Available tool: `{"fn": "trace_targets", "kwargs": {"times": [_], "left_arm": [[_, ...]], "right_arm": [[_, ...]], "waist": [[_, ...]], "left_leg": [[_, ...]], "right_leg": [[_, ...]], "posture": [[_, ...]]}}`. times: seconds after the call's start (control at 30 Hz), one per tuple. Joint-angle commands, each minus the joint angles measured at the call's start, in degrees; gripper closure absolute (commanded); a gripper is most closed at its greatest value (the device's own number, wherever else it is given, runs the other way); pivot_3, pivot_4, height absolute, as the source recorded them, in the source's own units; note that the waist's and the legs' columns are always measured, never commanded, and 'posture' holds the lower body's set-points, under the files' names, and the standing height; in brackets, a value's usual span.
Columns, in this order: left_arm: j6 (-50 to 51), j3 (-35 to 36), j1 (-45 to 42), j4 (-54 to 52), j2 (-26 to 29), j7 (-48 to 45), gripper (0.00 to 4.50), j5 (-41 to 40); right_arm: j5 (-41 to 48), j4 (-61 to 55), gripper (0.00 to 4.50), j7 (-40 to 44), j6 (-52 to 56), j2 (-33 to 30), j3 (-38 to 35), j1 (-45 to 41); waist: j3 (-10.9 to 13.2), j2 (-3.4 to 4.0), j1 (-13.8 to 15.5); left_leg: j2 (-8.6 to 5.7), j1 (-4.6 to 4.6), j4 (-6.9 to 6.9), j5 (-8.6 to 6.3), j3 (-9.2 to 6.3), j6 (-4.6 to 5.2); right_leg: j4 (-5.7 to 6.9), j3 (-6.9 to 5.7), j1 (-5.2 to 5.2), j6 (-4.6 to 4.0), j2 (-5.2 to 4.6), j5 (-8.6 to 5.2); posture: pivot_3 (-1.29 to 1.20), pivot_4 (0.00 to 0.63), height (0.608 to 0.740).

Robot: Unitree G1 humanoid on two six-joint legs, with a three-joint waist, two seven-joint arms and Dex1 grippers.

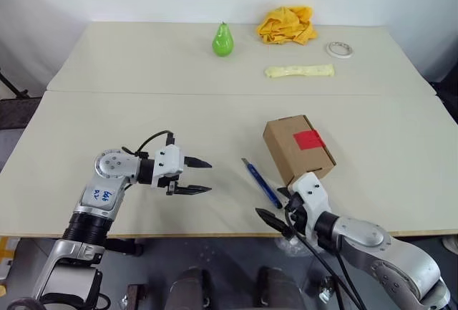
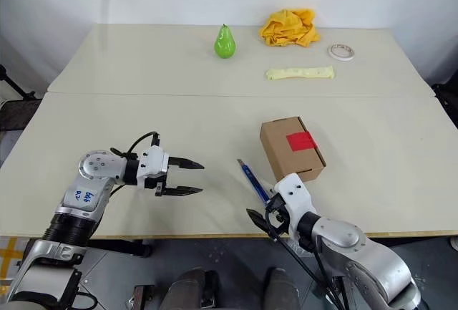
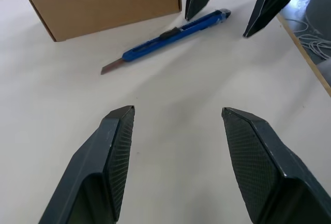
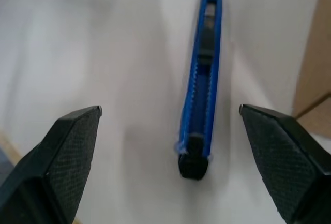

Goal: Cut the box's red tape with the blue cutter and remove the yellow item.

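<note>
Lying flat near the worktop's front edge beside the box (image 1: 297,149): blue cutter (image 1: 262,183). Straddling its butt, spread wide for grasping: right gripper (image 4: 199,151). Waiting spread, empty: left gripper (image 1: 197,176).

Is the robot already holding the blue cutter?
No. The blue cutter lies flat on the table, between the open fingers of the right hand, untouched.
</note>
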Motion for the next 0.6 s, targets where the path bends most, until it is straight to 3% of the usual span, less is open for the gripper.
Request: {"fn": "trace_targets", "kwargs": {"times": [0.03, 0.13, 0.43, 0.6], "left_arm": [[0.7, 1.1, -0.3, -2.5, 1.0, 0.5, 1.63, -1.2], [0.9, 1.2, -0.3, -2.5, 1.1, 0.6, 1.61, -1.3], [0.7, 1.3, -1.1, -2.0, 1.2, 0.7, 1.61, -1.0], [0.3, 1.6, -1.3, -1.5, 1.7, 0.1, 1.61, -1.1]], "right_arm": [[-2.0, 1.4, 0.0, -0.6, 2.2, 1.1, -0.5, 0.4], [-2.3, 2.0, 0.65, -0.2, 2.2, 2.9, -1.2, 0.4], [-2.3, 3.5, 3.89, 5.0, 3.7, 2.9, -2.6, -1.6], [-3.8, 4.6, 4.04, 16.8, -1.9, -1.9, -0.7, -4.2]], "waist": [[0.0, 0.0, 0.0], [0.0, -0.01, -0.1], [0.0, -0.01, -0.2], [0.0, -0.01, -0.2]], "left_leg": [[0.01, 0.0, 0.0, 0.0, 0.0, 0.0], [0.01, 0.02, -0.01, 0.01, 0.03, -0.01], [0.04, 0.04, -0.1, 0.02, 0.05, -0.06], [0.03, 0.04, -0.14, 0.03, 0.11, -0.07]], "right_leg": [[0.0, 0.0, 0.0, 0.0, 0.0, 0.0], [0.01, 0.0, 0.0, 0.0, 0.01, 0.0], [0.03, -0.01, -0.04, -0.01, 0.04, 0.0], [0.03, -0.01, -0.09, -0.01, 0.04, 0.0]], "posture": [[0.0, 0.15, 0.74], [0.0, 0.15, 0.74], [0.0, 0.15, 0.74], [0.0, 0.15, 0.74]]}}
